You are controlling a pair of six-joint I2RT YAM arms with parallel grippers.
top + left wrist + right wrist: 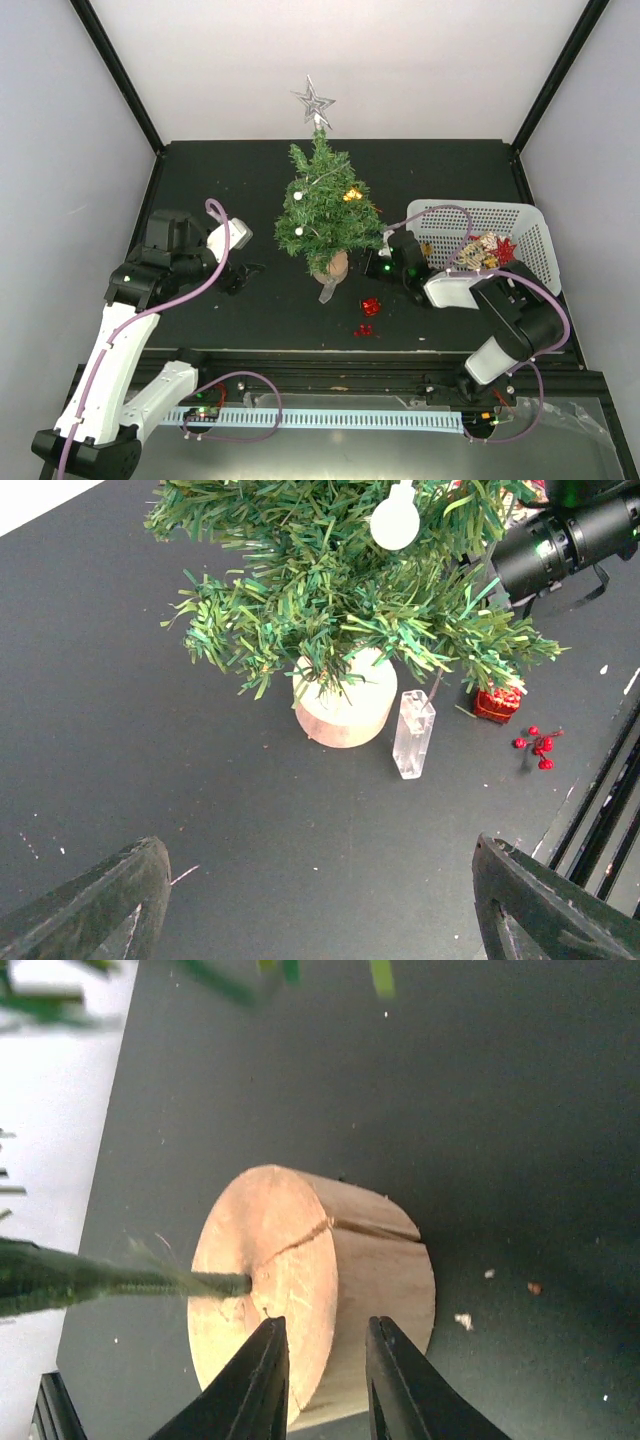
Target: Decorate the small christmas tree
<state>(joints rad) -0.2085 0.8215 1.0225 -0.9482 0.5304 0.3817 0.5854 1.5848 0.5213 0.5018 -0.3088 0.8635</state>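
The wooden base (300,1280) of the small christmas tree (325,205) lies at 9 o'clock, just beside your right end effector (325,1332), narrowly parted and empty; the left end effector (320,870), wide open and empty, sits farther off.

Top camera looks down from behind; both wrist cameras, the right one lower and nearer, share the round tan wooden base (330,1280).

Green small christmas tree (325,205), tan base (310,1290), silver star (313,102), white basket (520,225), black table (250,300).
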